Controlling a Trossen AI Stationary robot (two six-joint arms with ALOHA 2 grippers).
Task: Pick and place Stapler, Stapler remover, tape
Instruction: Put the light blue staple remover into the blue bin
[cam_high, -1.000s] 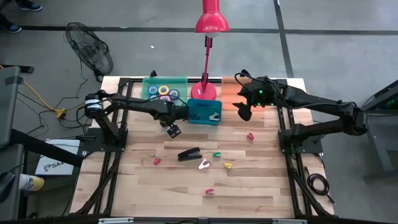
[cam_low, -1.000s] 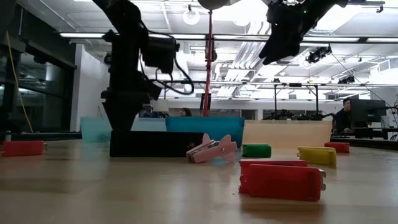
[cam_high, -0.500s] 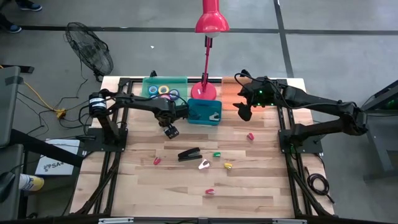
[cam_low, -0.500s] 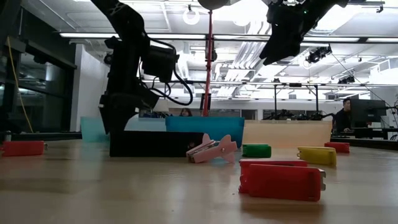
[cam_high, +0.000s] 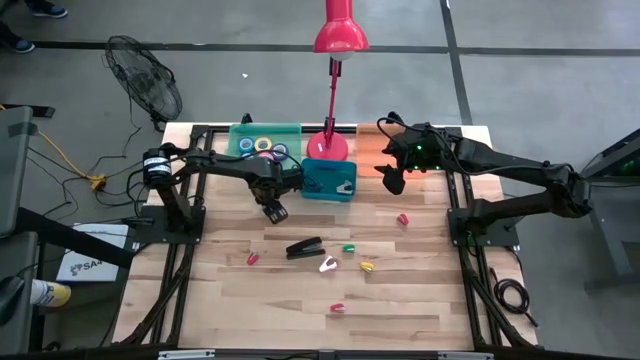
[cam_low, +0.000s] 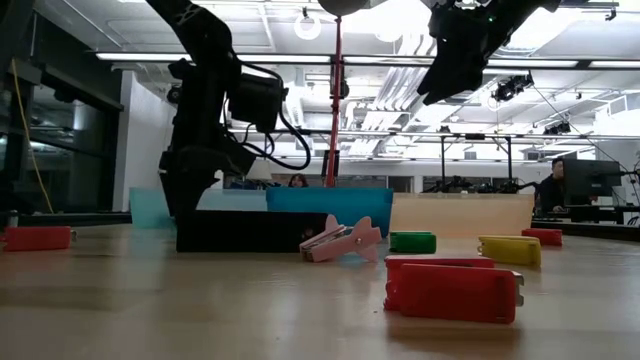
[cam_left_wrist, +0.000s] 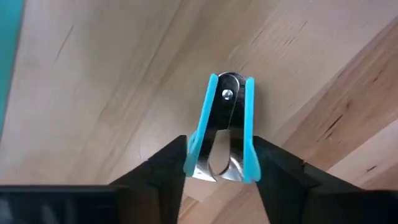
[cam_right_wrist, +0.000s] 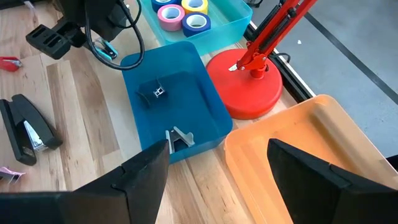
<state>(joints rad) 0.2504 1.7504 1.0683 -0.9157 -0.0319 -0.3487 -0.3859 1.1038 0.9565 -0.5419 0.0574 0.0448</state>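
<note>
A blue staple remover (cam_left_wrist: 225, 124) sits between the fingers of my left gripper (cam_high: 272, 211), which stands low over the wood in front of the blue bin (cam_high: 328, 178) and is shut on it. The black stapler (cam_high: 304, 247) lies on the table nearer the middle. Several tape rolls (cam_high: 264, 147) lie in a teal tray at the back. My right gripper (cam_high: 391, 182) hangs open, high over the table's far right beside the orange tray (cam_right_wrist: 298, 149), with nothing between its fingers. My left gripper pinches the staple remover by its two blue side wings (cam_left_wrist: 194, 149), one finger on each, near the jaw end. The hinge end (cam_left_wrist: 227, 93) points away past the fingertips. The fingers point nearly straight down toward the table. Whether the remover is clear of the wood I cannot tell.
Loose staple removers lie about the table's middle: red (cam_high: 252, 259), pink (cam_high: 328, 265), green (cam_high: 348, 249), yellow (cam_high: 366, 267), another red (cam_high: 403, 218) and one near the front (cam_high: 337, 308). A red lamp base (cam_high: 327, 148) stands behind the blue bin.
My left gripper has shifted a little and turned slightly. My right gripper has kept still.
</note>
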